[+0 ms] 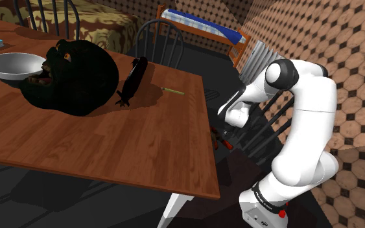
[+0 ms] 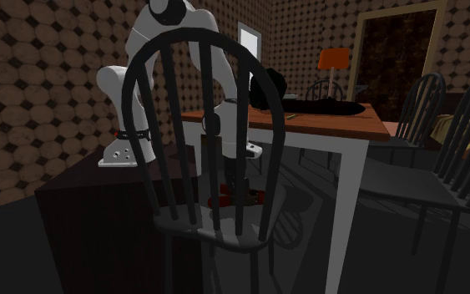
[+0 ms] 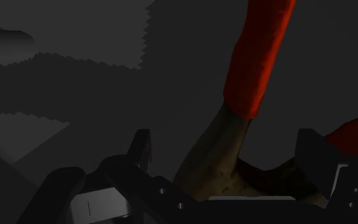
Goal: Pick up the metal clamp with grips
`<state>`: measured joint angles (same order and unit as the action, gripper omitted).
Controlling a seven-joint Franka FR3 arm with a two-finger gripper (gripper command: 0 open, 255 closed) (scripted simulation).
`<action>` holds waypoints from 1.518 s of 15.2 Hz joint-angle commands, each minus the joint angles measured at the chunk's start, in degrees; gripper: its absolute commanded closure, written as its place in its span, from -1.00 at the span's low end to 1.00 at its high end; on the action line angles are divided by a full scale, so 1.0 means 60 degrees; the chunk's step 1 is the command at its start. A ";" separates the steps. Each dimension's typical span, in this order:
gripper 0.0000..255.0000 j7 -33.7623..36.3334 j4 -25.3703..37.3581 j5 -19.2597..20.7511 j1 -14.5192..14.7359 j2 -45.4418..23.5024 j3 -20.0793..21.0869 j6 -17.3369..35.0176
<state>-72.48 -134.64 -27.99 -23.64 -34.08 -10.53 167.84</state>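
The clamp has a dull metal body and red grips. It lies on the dark seat of a chair beside the table. In the wrist view its metal joint sits between my gripper's two black fingers, which stand wide apart and open around it; no touch shows. From the shoulder view, a red bit of the clamp peeks out below the table's right edge, right under my lowered hand. Through the chair's spindles in the second exterior view, the red grips show under the gripper.
The wooden table carries a big black object, a white bowl, a long black item and a thin yellow stick. The chair's spindle back stands close to my arm. More chairs ring the table.
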 commanded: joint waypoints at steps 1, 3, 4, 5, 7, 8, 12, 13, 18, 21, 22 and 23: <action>1.00 -0.0026 0.0020 -0.0027 -0.0040 -0.0055 0.0044 0.0045; 1.00 -0.0028 0.0011 -0.0026 -0.0040 -0.0046 0.0042 0.0044; 1.00 -0.0028 0.0014 -0.0027 -0.0041 -0.0049 0.0044 0.0045; 1.00 -0.0028 0.0017 -0.0028 -0.0041 -0.0054 0.0046 0.0047; 1.00 -0.0029 0.0013 -0.0028 -0.0041 -0.0050 0.0045 0.0047; 1.00 -0.0026 0.0013 -0.0027 -0.0038 -0.0049 0.0043 0.0045; 1.00 0.0063 -0.0097 0.0081 0.0116 0.0218 -0.0146 -0.0135; 1.00 0.0118 -0.0157 0.0142 0.0202 0.0360 -0.0247 -0.0227; 1.00 0.0432 -0.0433 0.0516 0.0647 0.1064 -0.0778 -0.0701; 1.00 0.0653 -0.0574 0.0795 0.0917 0.1484 -0.1110 -0.0994; 1.00 0.0732 -0.0617 0.0897 0.1006 0.1623 -0.1222 -0.1094; 1.00 0.0813 -0.0658 0.1004 0.1094 0.1762 -0.1333 -0.1194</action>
<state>-68.19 -138.24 -22.74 -17.74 -24.57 -17.70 161.42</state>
